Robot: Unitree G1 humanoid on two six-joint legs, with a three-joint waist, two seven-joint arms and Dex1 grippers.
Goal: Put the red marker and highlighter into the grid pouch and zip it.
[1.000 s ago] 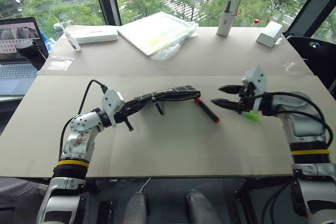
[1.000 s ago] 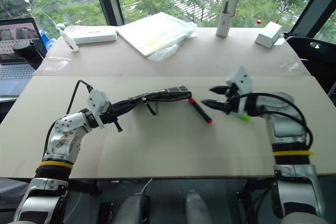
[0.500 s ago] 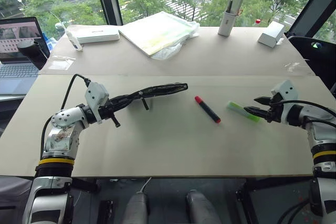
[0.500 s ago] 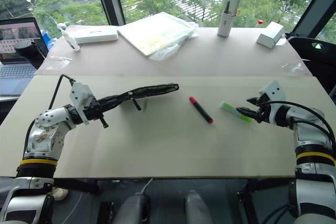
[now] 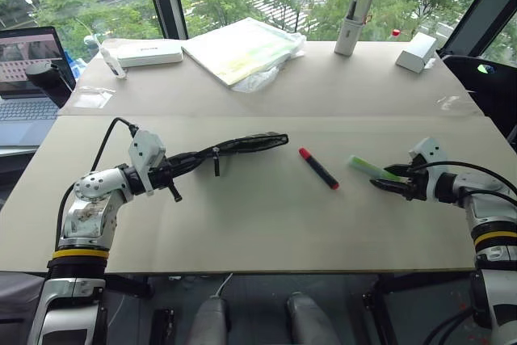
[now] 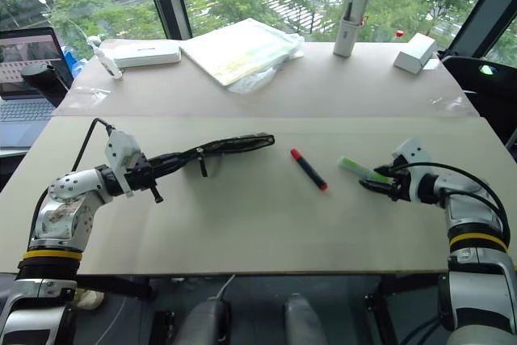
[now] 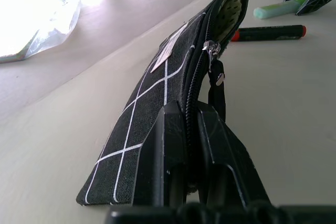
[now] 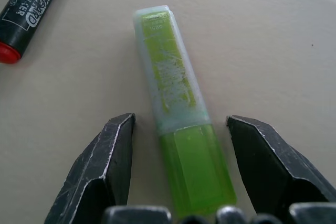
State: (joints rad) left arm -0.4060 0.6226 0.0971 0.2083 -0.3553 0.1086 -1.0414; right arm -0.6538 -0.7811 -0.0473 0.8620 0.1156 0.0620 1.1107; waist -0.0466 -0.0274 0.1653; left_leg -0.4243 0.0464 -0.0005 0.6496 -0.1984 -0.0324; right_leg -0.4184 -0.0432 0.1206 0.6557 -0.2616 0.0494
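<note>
Your left gripper [image 7: 190,145] is clamped on the pouch [image 5: 234,147], held off the table [image 5: 266,224], mouth toward the marker [image 5: 319,168]. Your right gripper [image 8: 178,156] has swung out and dropped low, fingers apart around the highlighter [image 8: 176,114], ready to close. The pouch's inside shows a little.

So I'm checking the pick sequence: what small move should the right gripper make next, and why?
Probably close the right gripper on the highlighter: its open fingers straddle the pen lying on the table, with gaps either side, while the left gripper holds the grid pouch.
</note>
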